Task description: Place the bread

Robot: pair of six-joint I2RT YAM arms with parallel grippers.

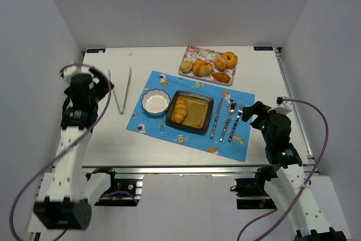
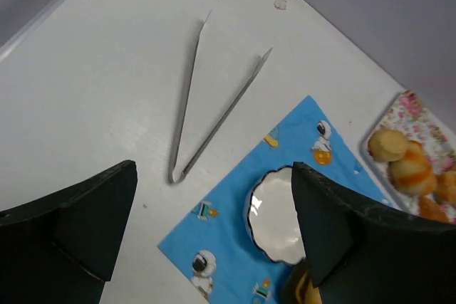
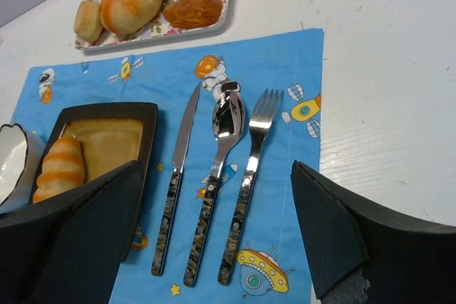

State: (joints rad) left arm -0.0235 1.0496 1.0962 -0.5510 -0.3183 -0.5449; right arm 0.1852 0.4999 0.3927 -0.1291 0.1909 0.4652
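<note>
In the left wrist view, your left gripper (image 2: 214, 172) hangs over the white table (image 2: 85, 105) with its jaws spread wide and nothing between them. Metal tongs (image 2: 187, 169) lie flat just ahead, their two arms fanned apart and pointing away. To the right, a white scalloped bowl (image 2: 278, 215) sits on the corner of a blue placemat (image 2: 228, 247), partly hidden behind the right finger. A floral tray (image 2: 410, 105) with pale buns shows at the far right edge.

In the right wrist view, your right gripper (image 3: 215, 167) is also fully spread and empty, hovering above the placemat. The bread (image 3: 60, 169) lies in a dark square plate (image 3: 107, 112), against its left side, with its ridges running across it. Just right of the plate, a knife (image 3: 178, 154), a spoon (image 3: 224, 126) and a fork (image 3: 256, 126) lie side by side with their handles towards you. The tray sits beyond the placemat on the bare table.

From the top camera you see the whole layout. The placemat lies at an angle in the middle of the table, with the bowl, plate and cutlery in a row across it from left to right. The bread rests in the left half of the plate, apart from both grippers. The tongs lie left of the placemat, near your left gripper. Your right gripper sits at the placemat's right edge, just beside the fork. The tray stands at the far side of the table.
</note>
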